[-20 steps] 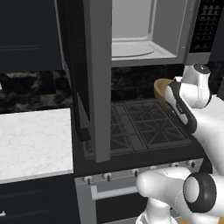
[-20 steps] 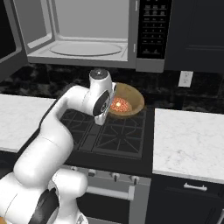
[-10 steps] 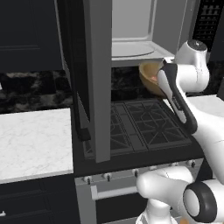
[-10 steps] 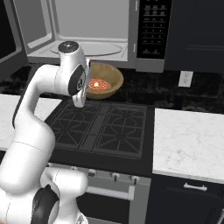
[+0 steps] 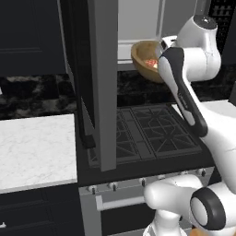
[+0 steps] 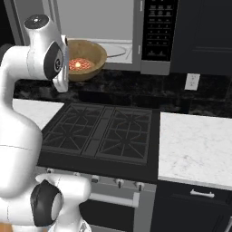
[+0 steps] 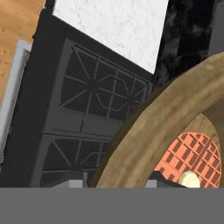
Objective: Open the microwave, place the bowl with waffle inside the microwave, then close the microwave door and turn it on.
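Hand (image 7: 170,181) grips bowl with waffle (image 6: 84,59) | microwave (image 6: 136,36) (keypad unreadable)

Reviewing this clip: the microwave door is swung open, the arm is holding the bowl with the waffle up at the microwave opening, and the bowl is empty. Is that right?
Not quite: the bowl is not empty. The right base view shows a reddish-orange waffle inside it, and the hand view shows its grid pattern. The rest holds: the microwave door is swung open, and the arm holds the bowl up at the opening of the microwave.

Arm raised high, hand (image 6: 63,84) clamped, fingers pointing down.
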